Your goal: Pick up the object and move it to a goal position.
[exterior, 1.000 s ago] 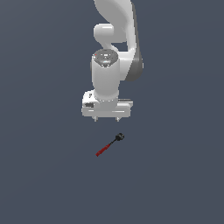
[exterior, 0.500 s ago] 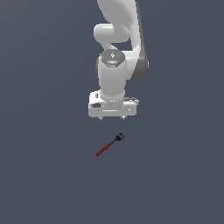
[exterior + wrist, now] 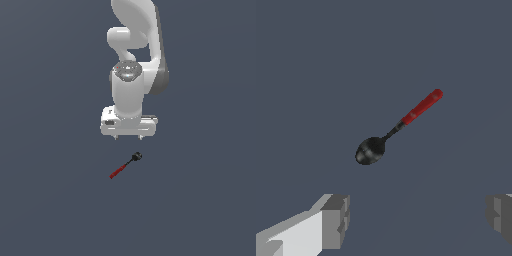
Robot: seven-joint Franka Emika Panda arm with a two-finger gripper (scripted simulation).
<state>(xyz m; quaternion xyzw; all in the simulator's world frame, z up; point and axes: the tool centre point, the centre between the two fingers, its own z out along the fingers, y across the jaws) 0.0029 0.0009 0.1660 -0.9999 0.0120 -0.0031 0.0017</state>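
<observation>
Shift: my tool (image 3: 128, 137) has moved toward the exterior view's right.
Tool: fingers wide, empty.
Object (image 3: 125, 166): below tool, untouched.

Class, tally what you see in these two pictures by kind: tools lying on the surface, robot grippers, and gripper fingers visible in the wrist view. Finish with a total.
Red-handled tool: 1
Gripper: 1
Fingers: 2
Total: 4

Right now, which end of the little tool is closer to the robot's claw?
The black round end; the red handle points away from the end effector.
</observation>
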